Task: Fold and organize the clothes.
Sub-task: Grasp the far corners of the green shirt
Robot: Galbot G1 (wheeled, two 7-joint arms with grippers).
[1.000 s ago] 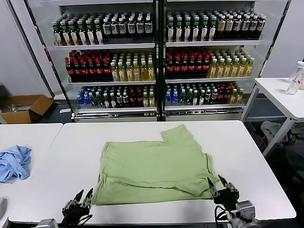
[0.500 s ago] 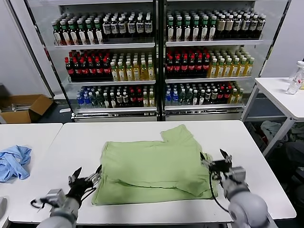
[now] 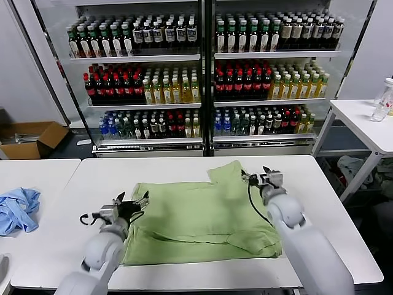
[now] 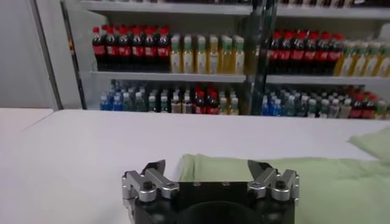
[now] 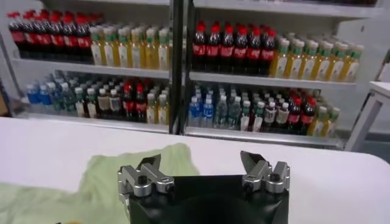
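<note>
The light green shirt [image 3: 202, 218] lies partly folded on the white table [image 3: 319, 209], one sleeve sticking out at the far right; no graphic shows. My left gripper [image 3: 131, 201] is open and empty, just over the shirt's far left corner. My right gripper [image 3: 258, 174] is open and empty, beside the far sleeve's right edge. In the left wrist view my left gripper [image 4: 206, 165] frames the shirt's edge [image 4: 274, 182]. In the right wrist view my right gripper [image 5: 201, 161] hovers with the sleeve [image 5: 109, 176] under one finger.
A light blue garment [image 3: 17, 209] lies on a second table at the left. Drink-filled coolers [image 3: 202, 74] stand behind the table. A cardboard box [image 3: 31, 138] sits on the floor at the left. A side table with a bottle [image 3: 382, 101] stands at the right.
Both arms have moved forward from the table's near edge. The left gripper now reaches the shirt's far left corner, the right gripper the far sleeve. The shirt has not moved.
</note>
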